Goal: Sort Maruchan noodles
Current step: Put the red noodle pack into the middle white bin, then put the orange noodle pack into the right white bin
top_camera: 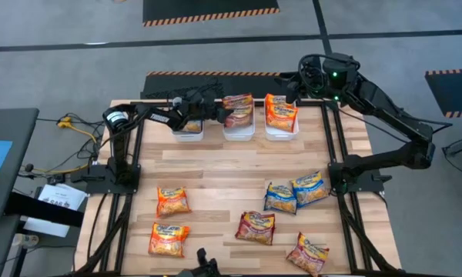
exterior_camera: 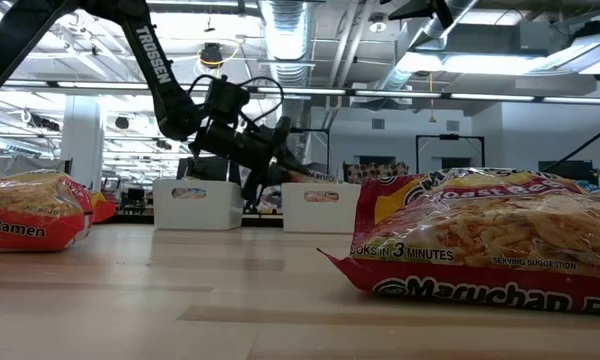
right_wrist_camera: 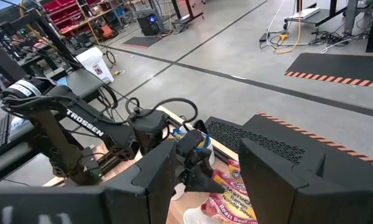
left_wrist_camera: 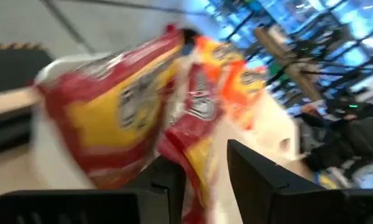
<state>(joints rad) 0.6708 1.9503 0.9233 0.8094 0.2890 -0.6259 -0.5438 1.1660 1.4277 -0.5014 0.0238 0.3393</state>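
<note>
A: How will these Maruchan noodles handle?

B: I judge them light and crackly: glossy film over a brittle noodle block. Slippery on the flat faces, so a pinch across a short edge or the crimped seam looks safest; squeeze the middle hard and the block may snap.

A: Where are they?

B: Six lie loose on the table: two orange packets at the left, a maroon packet centre front, another maroon one front right, and two blue packets touching each other on the right. The rest stand in the middle bin and the right bin at the far edge; the left bin is mostly hidden by the arm.

A: And the pincers?

B: The left pincer sits at the middle bin, fingers partly spread around the edge of a maroon pack; whether it is gripping or letting go I cannot tell. The right pincer hovers above the far right corner, jaws spread, holding nothing.

A: What does each view add?

B: The high view gives the whole layout and colours. The low view shows the left pincer tilted down behind the bins, but the near maroon packet blocks the right side. Only the left wrist view shows film between the fingers.
</note>
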